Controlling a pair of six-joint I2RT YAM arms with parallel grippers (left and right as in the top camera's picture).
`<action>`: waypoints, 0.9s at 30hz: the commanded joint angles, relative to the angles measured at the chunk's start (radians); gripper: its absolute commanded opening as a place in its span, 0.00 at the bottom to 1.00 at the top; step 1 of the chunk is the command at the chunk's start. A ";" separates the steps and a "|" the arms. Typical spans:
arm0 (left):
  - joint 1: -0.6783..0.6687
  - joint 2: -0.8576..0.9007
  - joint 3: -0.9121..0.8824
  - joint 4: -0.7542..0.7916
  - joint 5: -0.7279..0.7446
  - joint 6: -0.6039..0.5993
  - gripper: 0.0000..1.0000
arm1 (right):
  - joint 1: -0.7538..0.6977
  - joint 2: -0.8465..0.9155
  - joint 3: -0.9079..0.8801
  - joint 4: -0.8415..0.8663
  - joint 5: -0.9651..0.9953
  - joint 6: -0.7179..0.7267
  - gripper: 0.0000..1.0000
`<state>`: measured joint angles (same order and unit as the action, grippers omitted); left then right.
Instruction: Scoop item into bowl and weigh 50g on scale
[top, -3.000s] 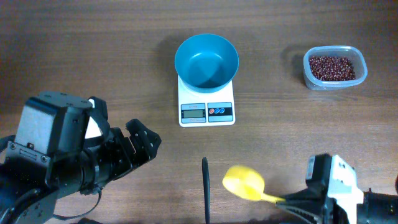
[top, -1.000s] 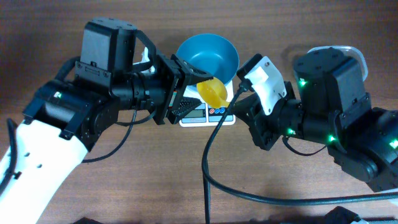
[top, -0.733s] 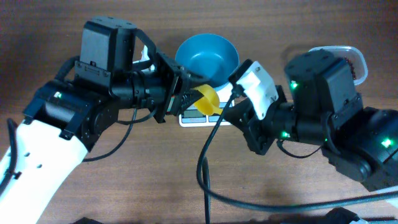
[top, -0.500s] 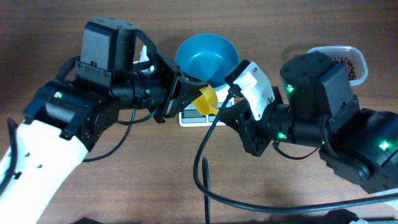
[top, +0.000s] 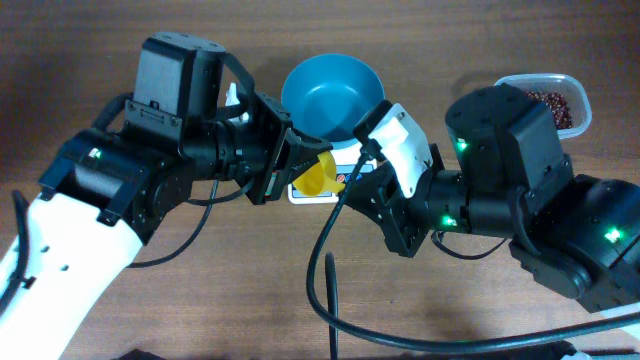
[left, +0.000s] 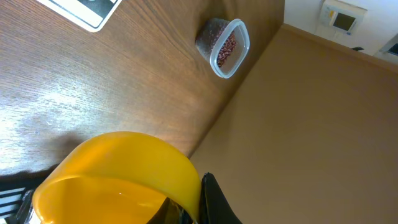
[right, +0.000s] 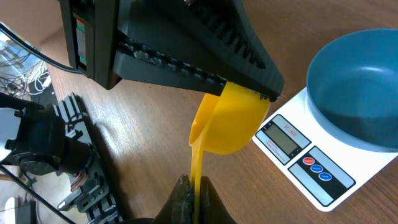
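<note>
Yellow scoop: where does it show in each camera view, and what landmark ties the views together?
Overhead: yellow scoop at centre, covering part of the scale.
Left wrist: bottom left, filling the foreground.
Right wrist: centre, its handle running down to the bottom edge.
Shared landmark: the scale, top left in left wrist, lower right in right wrist.

A brown wood-grain table (top: 90, 40) fills the overhead view. Near the centre, slightly toward 12 o'clock, a white kitchen scale (right: 311, 171) sits flat on the wood, its display and three round buttons on the front strip. At 2 o'clock, well apart from the scale, a clear rounded-rectangular plastic tub (top: 528, 82) of red-brown beans (top: 562, 104) stands near the table's far edge. Toward 6 o'clock a black cable (top: 312, 270) curves over the surface; whether it touches the wood cannot be told.
</note>
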<state>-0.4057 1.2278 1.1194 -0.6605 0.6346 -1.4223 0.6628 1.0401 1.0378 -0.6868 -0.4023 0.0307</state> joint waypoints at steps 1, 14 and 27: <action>0.009 -0.005 0.009 -0.003 -0.060 0.024 0.00 | 0.005 -0.006 0.010 -0.004 -0.013 -0.014 0.06; 0.009 -0.005 0.009 -0.006 -0.109 -0.181 0.00 | 0.005 -0.003 0.010 0.105 0.022 0.341 0.33; 0.063 -0.005 0.009 -0.016 -0.109 -0.210 0.00 | 0.005 0.087 0.010 0.158 0.042 0.317 0.48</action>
<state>-0.3454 1.2278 1.1194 -0.6701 0.5343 -1.6463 0.6628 1.1313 1.0378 -0.5514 -0.3115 0.3870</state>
